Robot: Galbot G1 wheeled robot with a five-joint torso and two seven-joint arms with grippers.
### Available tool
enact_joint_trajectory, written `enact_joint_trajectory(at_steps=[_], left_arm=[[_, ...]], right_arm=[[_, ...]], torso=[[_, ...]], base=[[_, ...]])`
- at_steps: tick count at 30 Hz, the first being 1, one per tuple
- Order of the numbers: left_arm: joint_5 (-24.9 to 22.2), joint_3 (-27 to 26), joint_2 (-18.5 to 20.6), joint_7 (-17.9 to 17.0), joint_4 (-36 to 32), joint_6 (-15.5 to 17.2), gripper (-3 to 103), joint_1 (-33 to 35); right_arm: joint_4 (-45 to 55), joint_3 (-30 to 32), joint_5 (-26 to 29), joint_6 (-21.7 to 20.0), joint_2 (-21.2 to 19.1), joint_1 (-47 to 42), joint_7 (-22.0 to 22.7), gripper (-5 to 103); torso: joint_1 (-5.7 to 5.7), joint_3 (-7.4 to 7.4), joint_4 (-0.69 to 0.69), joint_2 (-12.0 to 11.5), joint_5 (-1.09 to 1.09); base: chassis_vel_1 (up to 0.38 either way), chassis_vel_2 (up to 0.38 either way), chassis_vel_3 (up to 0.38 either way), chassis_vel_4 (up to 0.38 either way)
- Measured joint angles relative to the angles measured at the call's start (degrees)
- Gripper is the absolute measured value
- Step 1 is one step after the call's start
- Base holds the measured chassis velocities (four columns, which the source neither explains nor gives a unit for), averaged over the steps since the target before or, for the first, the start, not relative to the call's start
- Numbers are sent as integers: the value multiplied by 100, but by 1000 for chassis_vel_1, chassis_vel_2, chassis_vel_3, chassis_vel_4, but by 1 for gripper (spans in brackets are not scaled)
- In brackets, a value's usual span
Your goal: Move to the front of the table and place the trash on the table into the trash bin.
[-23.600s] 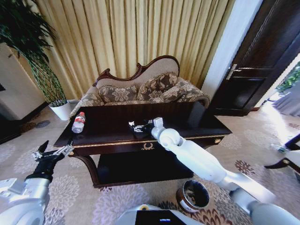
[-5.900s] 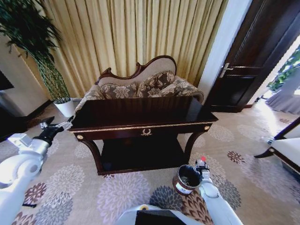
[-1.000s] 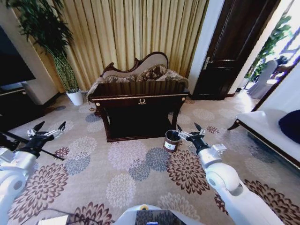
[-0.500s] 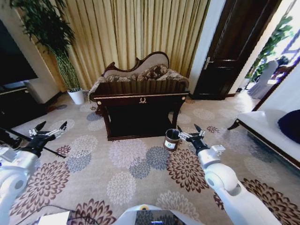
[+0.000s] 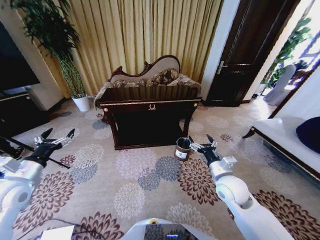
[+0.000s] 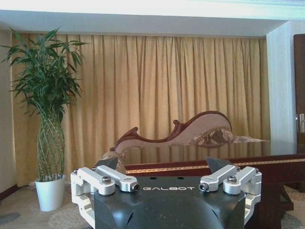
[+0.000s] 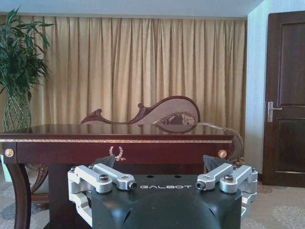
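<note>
The word "GALBOT" stood in pale letters on the dark body of each wrist. The trash bin (image 5: 183, 148) carried a white label on its side, too small to read. A gold emblem (image 7: 116, 152) marked the front drawer of the desk (image 5: 150, 102).

The left tool (image 5: 55, 138) hung low at the robot's left, over the carpet and well apart from the desk, its fingers (image 6: 107, 179) spread wide and holding nothing. The right tool (image 5: 202, 143) hung just beside the trash bin, on the bin's right, its fingers (image 7: 112, 180) likewise spread wide and empty. Whether it touched the bin's rim could not be told.

The desk was dark and glossy with gold trim along its edge, curved legs and a lower shelf; its top, as far as the wrist views showed it, lay bare. The trash bin stood on the floor near the desk's front right leg. What lay inside the bin could not be made out.

Behind the desk stood a sofa (image 5: 150, 75) with a carved back, and behind that hung long golden curtains (image 5: 145, 35). A tall plant (image 5: 55, 40) in a white pot (image 5: 81, 103) stood to the left, a dark wooden door (image 5: 245, 50) to the right. The carpet (image 5: 130, 190) bore large flower patterns.
</note>
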Motion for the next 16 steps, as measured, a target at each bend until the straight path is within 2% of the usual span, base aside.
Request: enact_joint_trajectory(at_steps=[16], left_arm=[[31, 94, -17, 16, 23, 11, 100, -38]], right_arm=[[-43, -43, -15, -13, -46, 12, 2, 100]], torso=[[-1, 0, 0, 0, 0]], base=[[0, 0, 0, 0]])
